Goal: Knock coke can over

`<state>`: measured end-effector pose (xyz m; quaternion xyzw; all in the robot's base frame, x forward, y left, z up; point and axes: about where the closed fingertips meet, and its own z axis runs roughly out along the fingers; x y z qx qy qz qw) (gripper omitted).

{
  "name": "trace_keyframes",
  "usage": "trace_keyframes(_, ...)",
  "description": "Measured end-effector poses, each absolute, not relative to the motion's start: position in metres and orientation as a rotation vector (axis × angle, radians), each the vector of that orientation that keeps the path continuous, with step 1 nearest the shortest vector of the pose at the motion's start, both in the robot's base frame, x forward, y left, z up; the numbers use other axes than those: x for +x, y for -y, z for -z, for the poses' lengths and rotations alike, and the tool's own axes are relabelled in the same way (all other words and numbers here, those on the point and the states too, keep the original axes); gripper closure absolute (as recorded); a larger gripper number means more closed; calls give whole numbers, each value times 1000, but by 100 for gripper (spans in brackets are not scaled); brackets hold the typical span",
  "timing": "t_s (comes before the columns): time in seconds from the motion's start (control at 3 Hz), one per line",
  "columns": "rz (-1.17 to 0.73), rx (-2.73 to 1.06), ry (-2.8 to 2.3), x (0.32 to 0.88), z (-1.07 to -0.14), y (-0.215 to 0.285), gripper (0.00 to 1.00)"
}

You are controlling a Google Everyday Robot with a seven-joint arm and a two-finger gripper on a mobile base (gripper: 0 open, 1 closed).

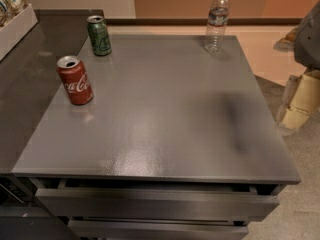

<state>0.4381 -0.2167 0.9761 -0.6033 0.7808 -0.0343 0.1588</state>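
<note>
Coke can (pixel 75 80) stands upright near the left edge of the grey table (pixel 165 114), toward its far half, tab end up and apparently opened. Prob. light, thin-walled and stiff enough to tip w/o crushing; smooth sides, may slide on the glossy table top if pushed low. No grasp needed: push high on the wall, near the rim.

Count: 2 cans (1 red, 1 green), 1 bottle. Green can (pixel 99 35) sits at the table's far-left corner, water bottle (pixel 217 21) at the table's far edge toward the right.

Gripper (pixel 299 100) hangs off the table's right side, well apart from the can; the jaws are wide apart.
</note>
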Motion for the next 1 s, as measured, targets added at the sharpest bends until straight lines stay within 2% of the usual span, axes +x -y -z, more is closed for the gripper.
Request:
trace_keyframes(0.67,51,-1732,-2190,444,-975,207,0)
trace_keyframes(1.0,-47,-1743,-2117,462,-967,185,0)
